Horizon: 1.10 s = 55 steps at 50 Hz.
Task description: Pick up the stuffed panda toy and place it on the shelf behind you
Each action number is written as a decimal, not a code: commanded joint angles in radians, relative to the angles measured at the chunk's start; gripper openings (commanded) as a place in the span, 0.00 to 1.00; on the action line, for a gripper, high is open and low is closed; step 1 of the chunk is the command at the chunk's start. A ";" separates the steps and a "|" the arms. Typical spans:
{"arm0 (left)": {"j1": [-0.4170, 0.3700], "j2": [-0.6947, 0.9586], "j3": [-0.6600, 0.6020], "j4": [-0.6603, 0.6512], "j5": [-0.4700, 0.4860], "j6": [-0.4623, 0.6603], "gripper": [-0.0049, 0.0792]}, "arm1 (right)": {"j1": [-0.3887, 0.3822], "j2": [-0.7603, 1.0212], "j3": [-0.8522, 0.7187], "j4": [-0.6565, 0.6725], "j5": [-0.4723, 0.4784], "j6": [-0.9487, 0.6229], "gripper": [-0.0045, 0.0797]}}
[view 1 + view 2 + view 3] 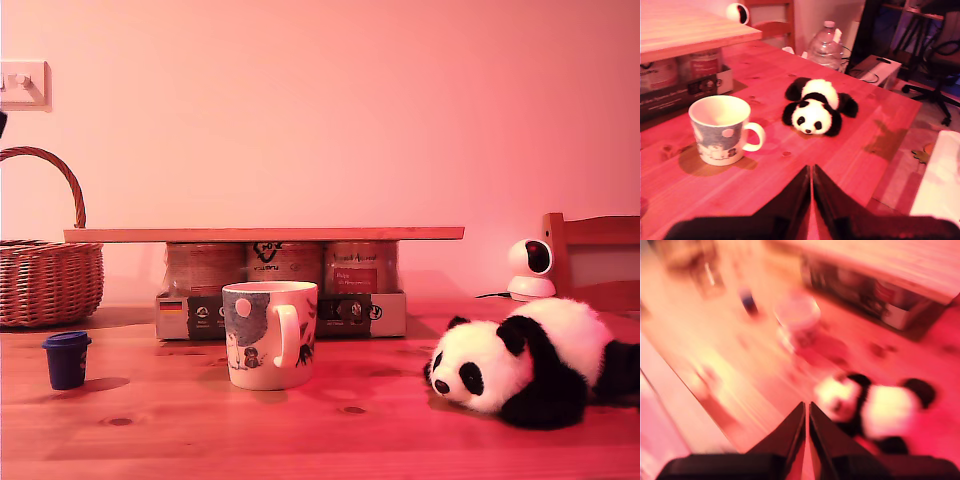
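Note:
The stuffed panda toy [520, 365] lies on its belly on the wooden tabletop at the exterior view's right, head toward the mug. It also shows in the first wrist view [815, 107] and, blurred, in the second wrist view [875, 412]. The shelf [265, 234], a long light plank, rests on jars behind the mug. My first gripper [812, 172] is shut, hanging above the table short of the panda. My second gripper [807, 410] is shut too, over the table with the panda just beyond its tips. Neither gripper shows in the exterior view.
A printed mug [270, 333] stands mid-table. A small blue cup [66, 359] and a wicker basket [45, 275] sit at the exterior view's left. A carton of jars [280, 295] holds up the plank. A small white camera [530, 268] and a chair back [595, 255] stand at the right.

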 commanded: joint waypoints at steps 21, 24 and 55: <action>-0.005 0.006 0.010 0.008 0.003 0.005 0.03 | 0.180 0.169 0.132 -0.027 0.303 -0.360 0.41; -0.005 0.006 0.010 0.008 0.003 0.005 0.03 | 0.208 0.179 0.135 0.016 0.328 -0.366 0.48; -0.005 0.005 0.010 0.007 0.000 0.005 0.03 | 0.386 0.560 0.136 0.083 0.651 -0.517 0.56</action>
